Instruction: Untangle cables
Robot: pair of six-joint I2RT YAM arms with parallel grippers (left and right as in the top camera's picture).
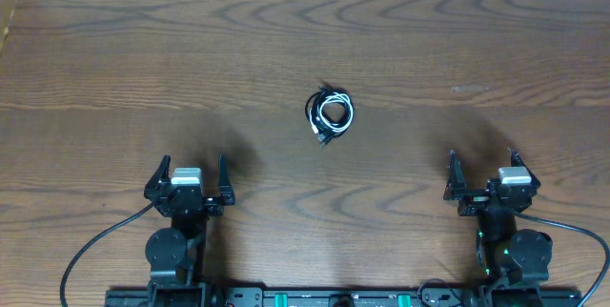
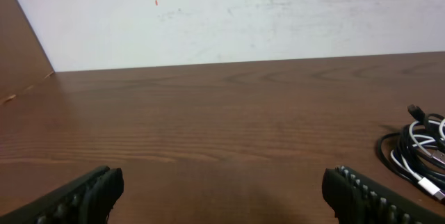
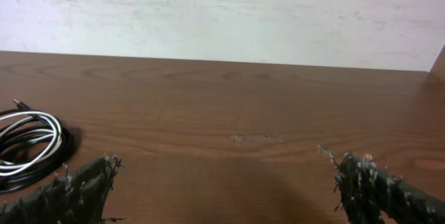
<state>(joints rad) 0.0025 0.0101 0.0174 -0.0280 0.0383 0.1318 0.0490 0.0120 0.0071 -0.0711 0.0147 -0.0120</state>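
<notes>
The cables (image 1: 331, 112) lie in one small coiled bundle of black and white cords at the middle of the wooden table. The bundle shows at the right edge of the left wrist view (image 2: 417, 156) and at the left edge of the right wrist view (image 3: 28, 144). My left gripper (image 1: 191, 170) is open and empty at the front left, well short of the bundle. My right gripper (image 1: 481, 164) is open and empty at the front right. The wide-apart fingers show in the left wrist view (image 2: 222, 189) and the right wrist view (image 3: 226, 182).
The wooden table (image 1: 172, 50) stretches back to a white wall (image 2: 222, 15). A raised wooden edge (image 2: 21, 50) stands at the far left. Thick black leads (image 1: 91, 245) run from the grippers toward the front edge.
</notes>
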